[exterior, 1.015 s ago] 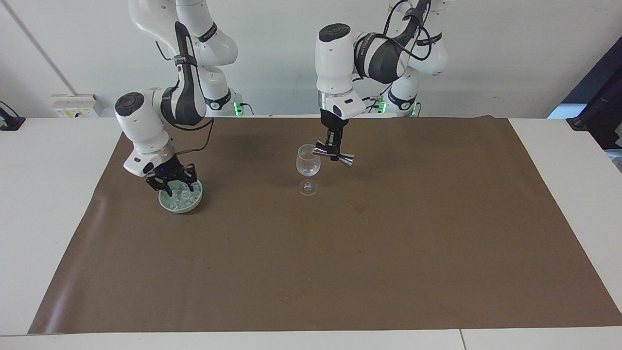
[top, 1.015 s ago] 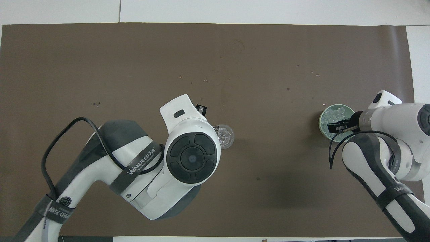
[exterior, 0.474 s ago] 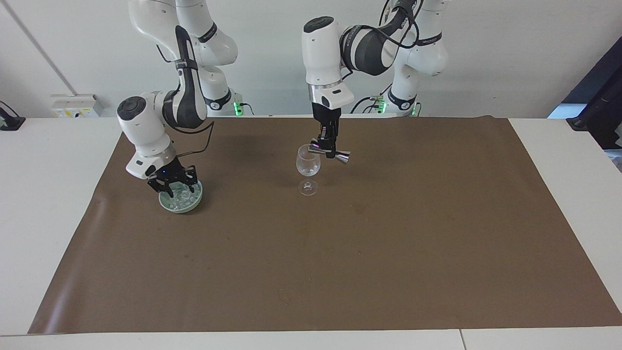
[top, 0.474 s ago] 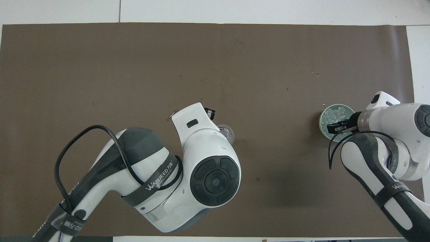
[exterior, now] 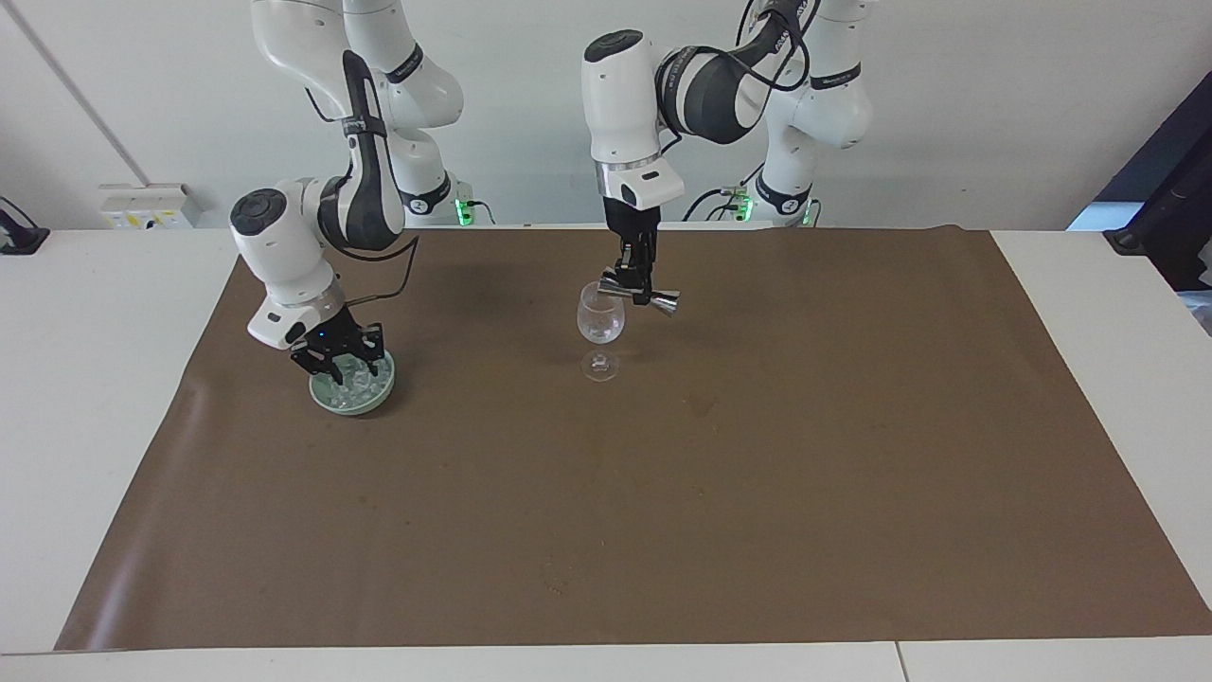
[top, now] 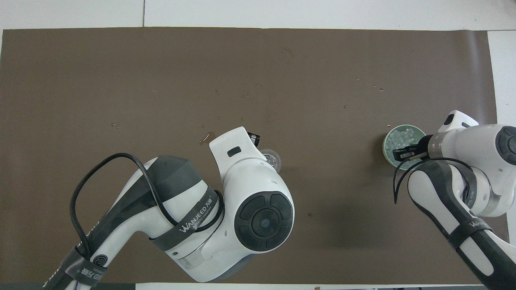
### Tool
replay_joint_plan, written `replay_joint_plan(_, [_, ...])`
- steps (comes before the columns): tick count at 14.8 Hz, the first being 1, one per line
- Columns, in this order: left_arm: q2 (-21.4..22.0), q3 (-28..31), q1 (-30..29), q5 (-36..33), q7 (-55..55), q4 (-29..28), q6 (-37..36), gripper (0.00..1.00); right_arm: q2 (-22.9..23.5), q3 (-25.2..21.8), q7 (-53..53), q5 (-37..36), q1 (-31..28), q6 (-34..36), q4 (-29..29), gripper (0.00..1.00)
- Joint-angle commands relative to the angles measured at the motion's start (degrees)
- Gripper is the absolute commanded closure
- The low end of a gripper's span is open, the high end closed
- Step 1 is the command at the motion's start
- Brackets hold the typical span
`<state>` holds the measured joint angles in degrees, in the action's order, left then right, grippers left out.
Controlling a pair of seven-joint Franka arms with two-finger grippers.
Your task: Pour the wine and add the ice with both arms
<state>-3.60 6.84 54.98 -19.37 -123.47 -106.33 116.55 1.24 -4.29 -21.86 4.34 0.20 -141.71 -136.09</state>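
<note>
Two white jointed arms work over the brown mat. The left gripper (exterior: 641, 287) clamps a silver metal jigger (exterior: 650, 296), tipped at the clear stemmed wine glass (exterior: 600, 322). The right gripper (exterior: 338, 365) dips into the pale green dish (exterior: 352, 396) of clear ice cubes (exterior: 359, 382); its grip I cannot tell.

Two cams here. One sits high up across the tabletop (exterior: 114, 398), facing the robots, whole brown mat (exterior: 757, 474) in frame from a fair way off. The other hangs above the robots' end, looking steeply down and forward. Both catch the mat, just flipped half a turn.
</note>
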Motion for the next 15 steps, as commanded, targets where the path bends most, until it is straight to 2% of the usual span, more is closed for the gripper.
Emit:
replay_joint_plan(1, [3.59, 0.63, -1.0, -0.41, -0.37, -0.45, -1.24, 1.0, -0.45, 0.25, -1.6, 0.76, -0.2, -1.02, -0.85, 0.44])
replay_joint_plan(4, [4.13, 0.72, -4.86, 8.43, 4.35, -0.19, -0.36, 1.0, -0.45, 0.25, -1.69, 0.68, -0.2, -1.02, -0.85, 0.44])
replay_joint_plan(9, [6.32, 0.8, -18.82, 34.96, 30.96, -2.37, -1.76, 1.0, -0.53, 0.16, -1.6, 0.67, -0.29, -1.02, -1.11, 0.44])
replay_joint_plan(12, [8.86, 0.89, -29.37, 51.14, 44.15, -8.69, -0.63, 1.0, -0.62, 0.25, -1.69, 0.67, -0.2, -1.2, -1.46, 0.54])
replay_joint_plan(15, [6.52, 0.89, -38.51, 61.62, 52.33, -10.65, -2.54, 1.0, -0.62, 0.25, -1.69, 0.67, -0.29, -1.2, -1.55, 0.59])
